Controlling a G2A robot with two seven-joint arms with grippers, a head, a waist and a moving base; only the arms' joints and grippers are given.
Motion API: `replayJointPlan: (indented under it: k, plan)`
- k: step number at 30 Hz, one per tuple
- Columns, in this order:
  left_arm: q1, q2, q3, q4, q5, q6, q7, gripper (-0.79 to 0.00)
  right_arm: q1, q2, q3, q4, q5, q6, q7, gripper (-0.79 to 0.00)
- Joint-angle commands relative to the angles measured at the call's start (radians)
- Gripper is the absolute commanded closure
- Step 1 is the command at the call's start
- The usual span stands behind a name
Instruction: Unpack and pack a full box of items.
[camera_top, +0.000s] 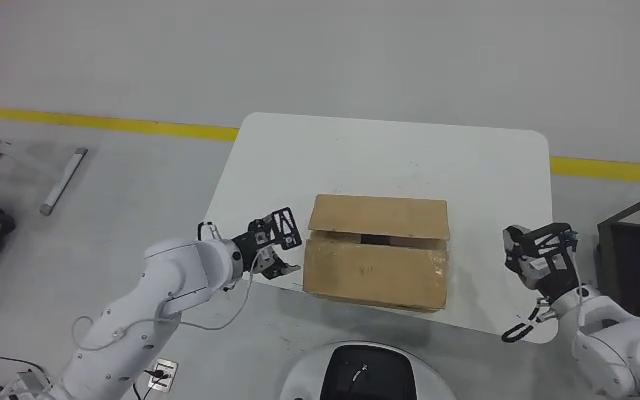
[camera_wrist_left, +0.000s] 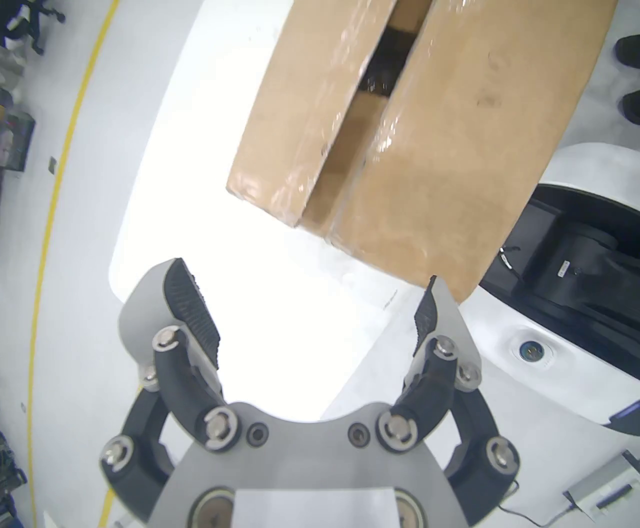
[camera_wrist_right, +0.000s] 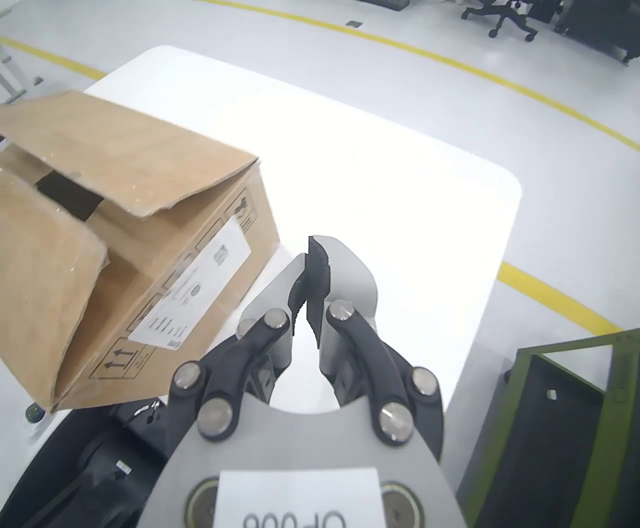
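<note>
A brown cardboard box (camera_top: 375, 250) stands on the white table (camera_top: 400, 160) near its front edge. Its two long top flaps lie nearly flat with a narrow dark gap between them, taped glossy along the edges (camera_wrist_left: 400, 125). What lies inside is hidden. My left gripper (camera_top: 275, 240) hovers just left of the box, open and empty (camera_wrist_left: 305, 295). My right gripper (camera_top: 535, 245) is off the box's right side by the table's front right corner, shut on nothing (camera_wrist_right: 310, 272). A white label sits on the box's end wall (camera_wrist_right: 195, 285).
The far half of the table is bare white surface. A dark bin with a green frame (camera_wrist_right: 565, 425) stands on the floor past the table's right edge. A yellow floor line (camera_top: 120, 125) runs behind the table. A grey bar (camera_top: 62, 180) lies on the floor at left.
</note>
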Motion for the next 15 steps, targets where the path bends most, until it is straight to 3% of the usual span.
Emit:
replayJointPlan:
  k: [1,2,3,9,15]
  plan:
    - [0.020,0.000,-0.012,0.016,-0.027,0.030,-0.043,-0.308,0.011,0.001,0.011,0.006,0.004,-0.001,-0.001,0.000]
    - [0.031,0.000,-0.016,0.026,-0.030,0.040,-0.061,-0.031,0.015,0.001,0.015,0.009,0.009,0.000,-0.003,0.000]
    - [0.041,0.000,-0.016,0.035,-0.024,0.042,-0.077,0.000,0.018,0.002,0.019,0.012,0.015,0.000,-0.004,0.000]
    - [0.061,0.000,0.044,0.091,0.007,-0.001,-0.094,0.000,0.028,0.003,0.024,0.031,0.026,-0.005,-0.006,0.000]
    - [-0.008,-0.006,0.159,0.156,-0.002,-0.035,-0.108,0.000,0.029,0.004,0.023,0.036,0.032,-0.010,-0.006,0.000]
